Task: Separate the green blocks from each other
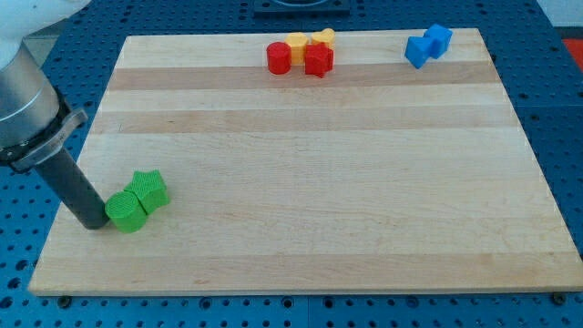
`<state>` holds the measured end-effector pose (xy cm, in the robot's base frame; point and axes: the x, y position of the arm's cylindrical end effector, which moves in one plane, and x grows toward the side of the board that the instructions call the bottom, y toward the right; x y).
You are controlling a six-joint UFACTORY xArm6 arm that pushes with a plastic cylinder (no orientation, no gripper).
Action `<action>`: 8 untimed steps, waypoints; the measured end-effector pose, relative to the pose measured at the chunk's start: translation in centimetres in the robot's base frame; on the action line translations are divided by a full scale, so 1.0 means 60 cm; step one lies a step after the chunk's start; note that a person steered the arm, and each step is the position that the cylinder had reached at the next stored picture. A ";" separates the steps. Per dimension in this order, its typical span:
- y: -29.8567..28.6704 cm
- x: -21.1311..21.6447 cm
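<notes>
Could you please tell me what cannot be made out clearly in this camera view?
- My tip: its end sits beside the green cylinder; contact unclear.
- Yellow blocks: partly hidden behind the red blocks, shapes unclear.
- Blue blocks: small, exact shapes unclear.
- Arm: cut off by the view's left edge.

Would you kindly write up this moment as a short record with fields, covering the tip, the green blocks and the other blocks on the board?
tip: my tip is at the view's lower left, against the left side of the green cylinder
green blocks: green cylinder touching the green star, not yet separated
red blocks: red cylinder and red star, view's top
yellow blocks: two, just behind the red ones
blue blocks: two, touching, view's top right
surface: wooden board
</notes>
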<state>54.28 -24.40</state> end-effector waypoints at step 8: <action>0.089 -0.041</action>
<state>51.85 -19.06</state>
